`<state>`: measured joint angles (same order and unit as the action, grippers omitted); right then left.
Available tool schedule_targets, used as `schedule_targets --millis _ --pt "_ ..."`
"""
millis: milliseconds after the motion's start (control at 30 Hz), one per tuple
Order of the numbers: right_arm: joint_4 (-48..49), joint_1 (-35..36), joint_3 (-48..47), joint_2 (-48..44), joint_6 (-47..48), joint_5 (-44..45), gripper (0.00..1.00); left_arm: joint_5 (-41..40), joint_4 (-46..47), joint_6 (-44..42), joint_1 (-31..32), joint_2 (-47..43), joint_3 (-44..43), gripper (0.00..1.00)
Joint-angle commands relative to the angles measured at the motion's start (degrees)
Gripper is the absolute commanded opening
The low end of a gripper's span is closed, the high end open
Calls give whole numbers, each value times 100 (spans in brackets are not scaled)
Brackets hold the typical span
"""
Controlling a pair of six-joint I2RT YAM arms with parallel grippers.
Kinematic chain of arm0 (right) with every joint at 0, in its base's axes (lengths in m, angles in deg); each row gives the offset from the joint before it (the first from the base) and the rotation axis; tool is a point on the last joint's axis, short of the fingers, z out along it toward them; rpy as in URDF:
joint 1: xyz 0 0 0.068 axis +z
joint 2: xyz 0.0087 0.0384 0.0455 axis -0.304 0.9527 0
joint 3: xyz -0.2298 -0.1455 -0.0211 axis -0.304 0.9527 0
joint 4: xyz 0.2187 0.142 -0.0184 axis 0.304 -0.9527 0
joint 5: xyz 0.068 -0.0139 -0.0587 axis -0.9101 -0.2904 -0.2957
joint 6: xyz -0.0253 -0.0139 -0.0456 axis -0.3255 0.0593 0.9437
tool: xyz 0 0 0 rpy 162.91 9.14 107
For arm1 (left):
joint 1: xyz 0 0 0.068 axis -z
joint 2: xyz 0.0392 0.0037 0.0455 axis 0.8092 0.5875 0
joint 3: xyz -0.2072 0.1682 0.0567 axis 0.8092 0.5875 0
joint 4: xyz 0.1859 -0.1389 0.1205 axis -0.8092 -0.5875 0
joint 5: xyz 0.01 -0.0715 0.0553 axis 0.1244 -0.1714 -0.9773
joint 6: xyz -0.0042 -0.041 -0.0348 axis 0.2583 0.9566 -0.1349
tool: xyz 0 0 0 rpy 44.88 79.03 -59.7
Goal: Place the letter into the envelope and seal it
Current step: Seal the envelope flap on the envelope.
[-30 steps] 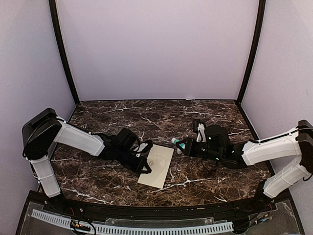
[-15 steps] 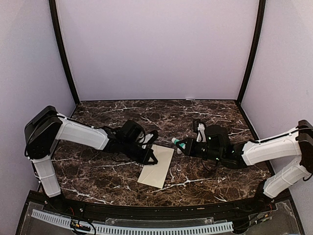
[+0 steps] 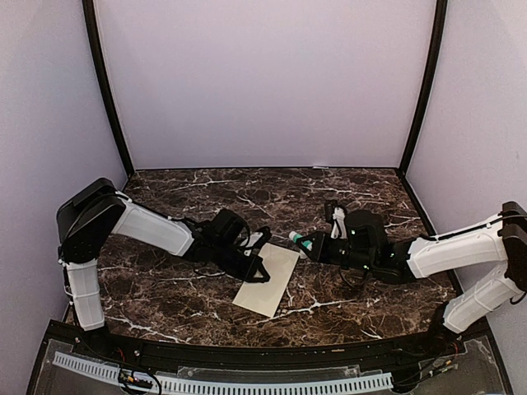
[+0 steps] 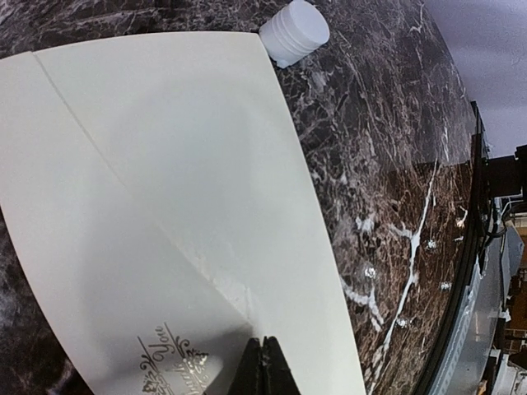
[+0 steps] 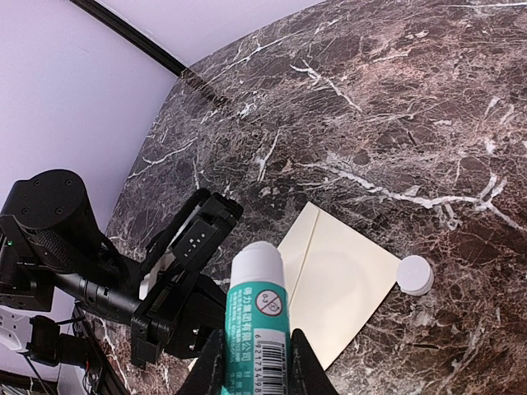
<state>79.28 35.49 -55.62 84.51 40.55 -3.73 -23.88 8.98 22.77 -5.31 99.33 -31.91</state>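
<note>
Pressing the envelope (image 4: 165,189) mid-counter (image 3: 346,197) with left gripper (image 4: 263,355) pinched closed; clamping a glue stick (image 5: 257,304) in right gripper (image 5: 255,355).

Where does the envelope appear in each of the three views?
Top external: the envelope lies just below picture centre.
Left wrist: the envelope fills the left and middle.
Right wrist: the envelope sits low centre, beside the glue stick.
Shared landmark: the shut left gripper over the envelope.

We log white shells on left arm (image 3: 152,229) and right arm (image 3: 453,249), black joints, black left gripper (image 4: 263,366) and right gripper (image 5: 257,362), black wrist cabling.
</note>
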Motion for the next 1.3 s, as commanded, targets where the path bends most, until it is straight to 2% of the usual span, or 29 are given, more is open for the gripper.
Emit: schedule_targets --millis 0,567,867,1267 --pt "270 60 12 -39 16 94 19 -183 -98 28 18 173 213 0" --pt "213 60 44 -116 7 116 19 -152 21 -17 3 172 345 0" --pt "203 57 27 -102 13 128 19 -46 -100 -55 4 -122 -195 0" --pt "247 60 -1 -3 5 77 19 -15 56 -32 4 7 -308 0"
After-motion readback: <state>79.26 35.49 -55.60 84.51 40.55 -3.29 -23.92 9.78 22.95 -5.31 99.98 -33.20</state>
